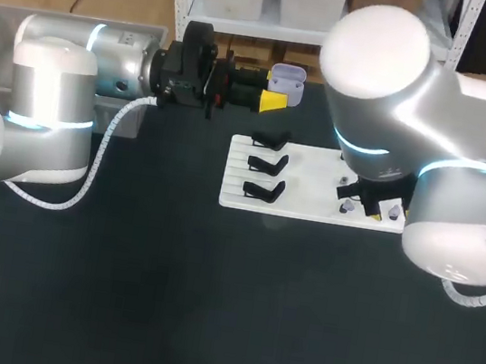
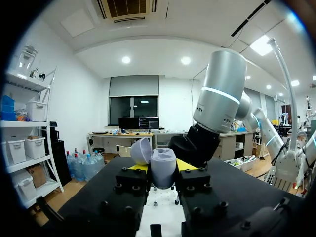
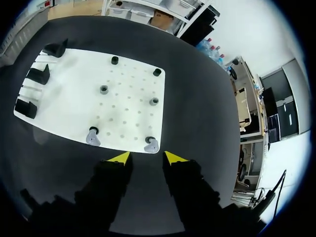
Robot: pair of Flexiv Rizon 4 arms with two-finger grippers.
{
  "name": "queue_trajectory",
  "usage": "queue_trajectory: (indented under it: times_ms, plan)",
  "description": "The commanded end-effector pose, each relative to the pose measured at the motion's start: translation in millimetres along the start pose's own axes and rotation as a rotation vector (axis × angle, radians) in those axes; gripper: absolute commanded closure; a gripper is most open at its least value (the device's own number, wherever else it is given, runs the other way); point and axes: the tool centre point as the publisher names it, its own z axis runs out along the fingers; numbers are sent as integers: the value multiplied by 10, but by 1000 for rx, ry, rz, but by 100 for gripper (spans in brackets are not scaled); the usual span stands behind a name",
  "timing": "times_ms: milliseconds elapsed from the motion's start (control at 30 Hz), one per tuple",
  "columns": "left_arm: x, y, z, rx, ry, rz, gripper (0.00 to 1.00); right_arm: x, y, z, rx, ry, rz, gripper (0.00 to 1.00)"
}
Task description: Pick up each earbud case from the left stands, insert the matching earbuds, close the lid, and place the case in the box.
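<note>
Dark table (image 1: 117, 291), left fingers (image 2: 186, 166) clamp lilac case (image 2: 163, 167), right fingers (image 3: 174, 158) apart

No legible txt, nos., labels or signs on anything on the table (image 1: 161, 298). White board (image 1: 306, 191) and lilac earbud case (image 2: 163, 167) show plain surfaces, no markings.

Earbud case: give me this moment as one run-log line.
left gripper: shut on lilac case, lid open | right gripper: open over white board, two earbuds just ahead | stands: three, empty
</note>
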Motion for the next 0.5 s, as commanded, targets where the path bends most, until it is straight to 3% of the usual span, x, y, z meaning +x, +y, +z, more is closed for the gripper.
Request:
queue_trajectory:
  times_ms: [33, 500]
  plan:
    - [2, -12, -2, -3, 0, 1, 100, -29, 11, 77, 14, 1, 4, 62]
    - [2, -12, -2, -3, 0, 1, 100, -84, -76, 158, 29, -9, 29, 67]
